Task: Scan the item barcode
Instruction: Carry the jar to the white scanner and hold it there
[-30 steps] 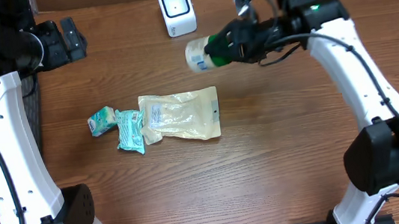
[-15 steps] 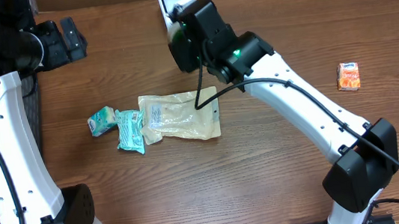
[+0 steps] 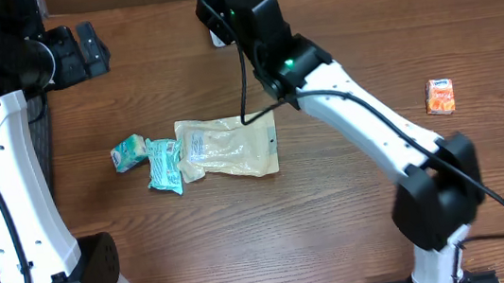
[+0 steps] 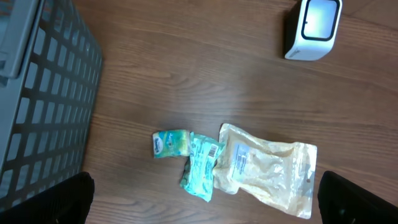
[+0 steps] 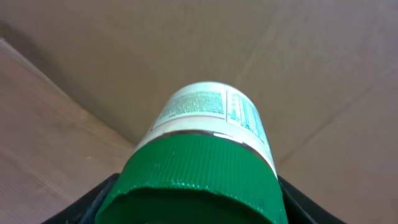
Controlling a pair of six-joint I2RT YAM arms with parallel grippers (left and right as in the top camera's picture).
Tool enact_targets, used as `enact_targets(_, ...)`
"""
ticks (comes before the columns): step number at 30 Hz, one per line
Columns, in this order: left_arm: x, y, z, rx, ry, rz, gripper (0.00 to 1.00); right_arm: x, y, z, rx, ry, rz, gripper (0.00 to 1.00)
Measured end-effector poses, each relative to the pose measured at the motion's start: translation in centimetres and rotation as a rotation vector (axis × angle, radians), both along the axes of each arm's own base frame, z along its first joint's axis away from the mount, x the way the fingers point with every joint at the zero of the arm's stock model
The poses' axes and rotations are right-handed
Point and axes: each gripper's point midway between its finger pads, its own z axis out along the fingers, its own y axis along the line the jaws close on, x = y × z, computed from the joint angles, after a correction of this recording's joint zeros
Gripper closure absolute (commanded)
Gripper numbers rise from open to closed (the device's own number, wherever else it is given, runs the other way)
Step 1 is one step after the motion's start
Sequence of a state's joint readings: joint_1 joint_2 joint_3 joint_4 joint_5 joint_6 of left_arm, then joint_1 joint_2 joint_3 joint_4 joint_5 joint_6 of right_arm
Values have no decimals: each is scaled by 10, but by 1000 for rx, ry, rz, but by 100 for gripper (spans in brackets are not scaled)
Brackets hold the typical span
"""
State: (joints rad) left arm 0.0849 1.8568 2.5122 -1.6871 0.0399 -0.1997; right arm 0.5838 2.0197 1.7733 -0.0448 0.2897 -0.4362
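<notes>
The left gripper [image 3: 94, 47] hangs wide open and empty at the table's left, well apart from the pouch [image 3: 229, 146]. The right gripper [image 5: 196, 202] clamps the green-capped bottle [image 5: 211, 109] by its cap. The label end points away, above the scanner [image 4: 311, 28].

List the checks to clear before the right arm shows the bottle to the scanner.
1. Bottle gripped at its green cap by the right gripper: ok.
2. Barcode facing the scanner: cannot tell; only label print and cardboard show.
3. Scanner upright on the table: ok.
4. Left gripper open, away from the scanner: ok.
5. Pouch clear of the scanner: ok.
</notes>
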Motion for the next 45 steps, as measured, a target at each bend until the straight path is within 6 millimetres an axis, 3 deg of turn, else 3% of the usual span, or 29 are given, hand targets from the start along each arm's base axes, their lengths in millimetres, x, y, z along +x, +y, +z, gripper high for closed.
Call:
enact_targets(5,0,0,0,0,0,0,0,35,0,-42,-37,-53,-18,50)
enact_targets(12,0,0,0,0,0,0,0,65,-9,-74,-22,-127,-41,50)
enact_targets(16,0,0,0,0,1,0,0,72,-8,-90,-21,-140,-34,49)
enact_targets(25,0,0,0,0,1,0,0,75,2,-147,-114,-98,25,48)
enact_targets(28,0,0,0,0,0,0,0,75,4,-153,-131,-96,34,48)
enact_targets(39,0,0,0,0,0,0,0,76,5,-146,-166,-136,45,41)
enact_targets(45,0,0,0,0,0,0,1,70,1,-171,-220,-20,55,44)
